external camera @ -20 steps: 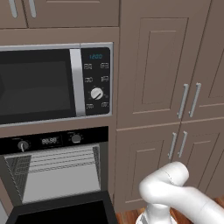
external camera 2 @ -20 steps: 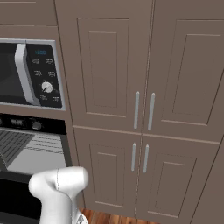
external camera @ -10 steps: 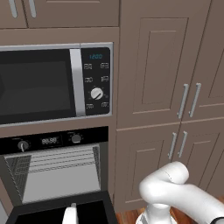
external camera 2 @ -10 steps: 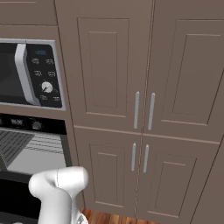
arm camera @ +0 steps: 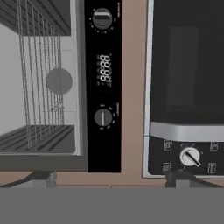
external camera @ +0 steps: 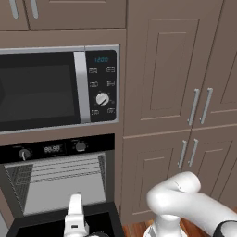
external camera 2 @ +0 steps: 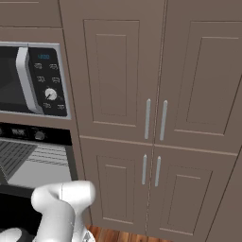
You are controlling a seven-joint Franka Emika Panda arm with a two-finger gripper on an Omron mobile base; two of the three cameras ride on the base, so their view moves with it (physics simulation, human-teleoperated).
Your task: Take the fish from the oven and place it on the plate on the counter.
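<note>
The gripper (arm camera: pixel 112 177) is released, its two dark fingertips (arm camera: pixel 41 177) spread wide with nothing between them. It faces the front of the oven (arm camera: pixel 103 144), and the hand view is rolled a quarter turn, so the oven's black control strip runs top to bottom, with a digital display (arm camera: pixel 104 68) between two knobs (arm camera: pixel 102 19). Beyond the strip the cavity stands open, showing the wire racks (arm camera: pixel 39 87) and a round grey disc (arm camera: pixel 59 81) on the back wall. A small dark fleck near the racks' middle may be the fish, but it is too small to tell. On the strip's other side sits the microwave (arm camera: pixel 188 65) with its white dial (arm camera: pixel 190 156). In the left base view, the oven door (external camera: pixel 28 227) hangs down open, beside tall brown cabinet doors (external camera: pixel 171 83).
</note>
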